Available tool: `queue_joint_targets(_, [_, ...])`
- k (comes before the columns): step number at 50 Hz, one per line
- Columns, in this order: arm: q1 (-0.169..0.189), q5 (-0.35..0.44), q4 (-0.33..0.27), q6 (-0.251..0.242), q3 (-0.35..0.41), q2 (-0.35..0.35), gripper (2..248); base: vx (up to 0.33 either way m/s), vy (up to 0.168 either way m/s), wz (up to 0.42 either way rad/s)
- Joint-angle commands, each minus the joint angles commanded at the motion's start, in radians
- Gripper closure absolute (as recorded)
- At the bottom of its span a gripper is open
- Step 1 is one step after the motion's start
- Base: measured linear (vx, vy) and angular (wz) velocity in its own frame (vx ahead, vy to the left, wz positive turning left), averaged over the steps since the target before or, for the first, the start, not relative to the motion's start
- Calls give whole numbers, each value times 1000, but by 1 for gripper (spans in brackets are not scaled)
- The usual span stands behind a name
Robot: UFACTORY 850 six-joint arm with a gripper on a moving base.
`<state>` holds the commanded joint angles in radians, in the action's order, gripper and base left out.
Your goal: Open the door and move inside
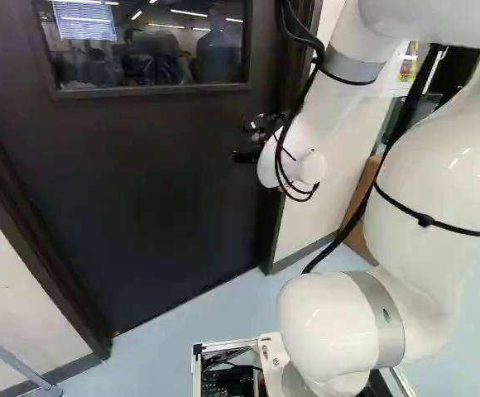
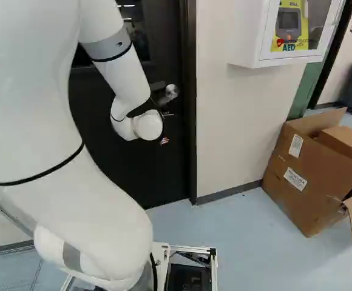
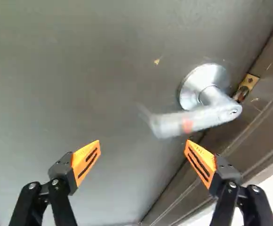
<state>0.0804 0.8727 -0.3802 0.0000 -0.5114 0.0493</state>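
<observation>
Silver metal, the lever handle sits on the closed door beside its frame, ahead of our gripper. We hold the fingers spread and clear of it, probably so its free end can come between the orange pads before we turn it.

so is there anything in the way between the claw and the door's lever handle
Nothing that shows: in the wrist view, the stretch between the open claw and the lever handle is bare, with just the flat face of the door behind it.
</observation>
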Motion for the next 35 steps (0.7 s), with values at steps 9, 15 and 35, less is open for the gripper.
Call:
queue_joint_targets(9, [2,1,0,0,-46,65,3,0,0,0])
queue_joint_targets(15, [-2,10,0,0,-79,109,3,0,0,0])
queue_joint_targets(35, [-37,23,0,0,-187,219,3,0,0,0])
